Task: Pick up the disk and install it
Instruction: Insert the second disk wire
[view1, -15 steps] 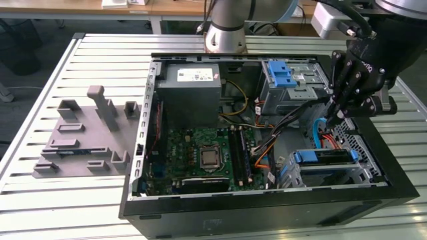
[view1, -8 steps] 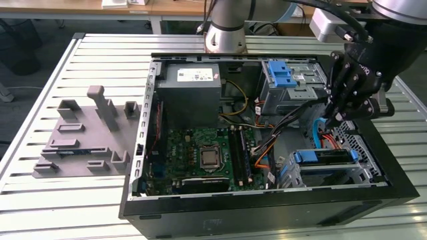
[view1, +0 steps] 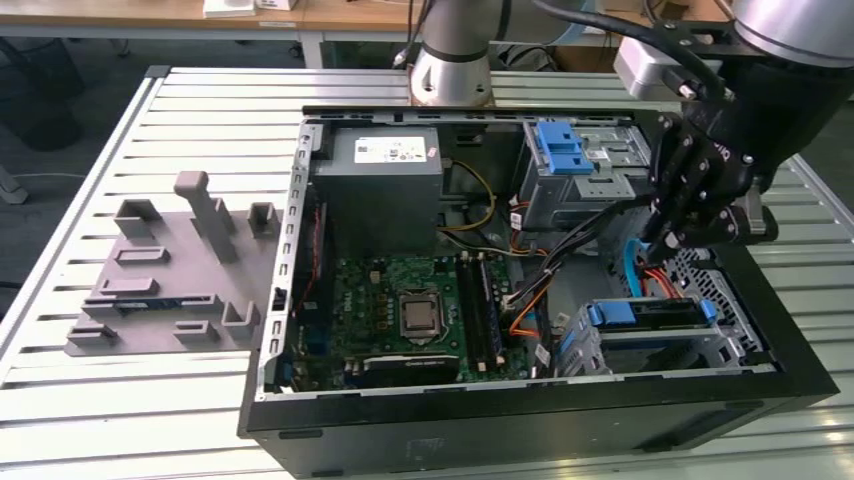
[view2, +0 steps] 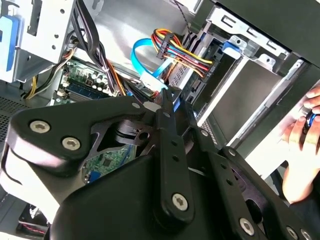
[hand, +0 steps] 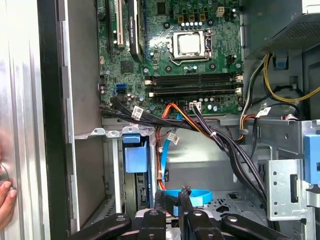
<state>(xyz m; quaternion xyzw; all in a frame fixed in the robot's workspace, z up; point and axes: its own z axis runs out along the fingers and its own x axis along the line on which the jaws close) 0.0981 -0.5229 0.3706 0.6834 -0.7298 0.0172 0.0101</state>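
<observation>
My gripper (view1: 697, 205) hovers over the computer case's (view1: 534, 420) drive bays, jaws nearly closed, holding nothing. The disk (view1: 650, 316) sits at five o'clock; I'd descend squarely, avoiding cables (hand: 220, 137).

A hand (view2: 304, 145) well away from the jaws is blurred and cut off by the edge in the second wrist view.

Bright, even overhead light falls across my slatted counter (view1: 80, 390) in the exterior view, while the computer case (view1: 534, 430) interior sits in soft shadow. In the second wrist view, a person's hand (view2: 305, 145) blurs, and pale metal glares.
</observation>
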